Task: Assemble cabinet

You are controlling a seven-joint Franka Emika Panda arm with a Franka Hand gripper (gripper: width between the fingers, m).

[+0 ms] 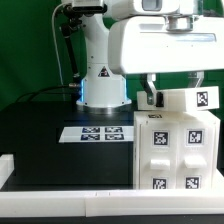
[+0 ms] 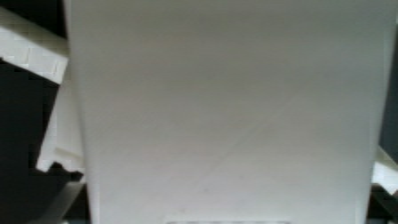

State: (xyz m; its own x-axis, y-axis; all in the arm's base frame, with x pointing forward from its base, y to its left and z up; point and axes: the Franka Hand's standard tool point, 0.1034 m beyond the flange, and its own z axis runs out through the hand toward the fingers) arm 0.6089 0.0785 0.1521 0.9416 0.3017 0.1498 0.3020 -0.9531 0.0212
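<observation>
A black table [image 1: 40, 135] before a green backdrop carries the marker board [image 1: 100, 132] near the arm's pedestal [image 1: 103, 88]. The white tagged cabinet [image 1: 175, 140] stands at the exterior view's right. The gripper [image 1: 158, 92] sits at its top edge; it grips a white tagged block, and a plain white panel [image 2: 222, 110] fills the wrist view.

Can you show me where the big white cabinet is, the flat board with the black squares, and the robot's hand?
cabinet [image 1: 175, 145]: exterior view, on its tagged front face.
marker board [image 1: 98, 132]: exterior view, on the middle of the flat strip.
gripper [image 1: 152, 97]: exterior view, on the dark fingers just above the cabinet's top edge.
</observation>
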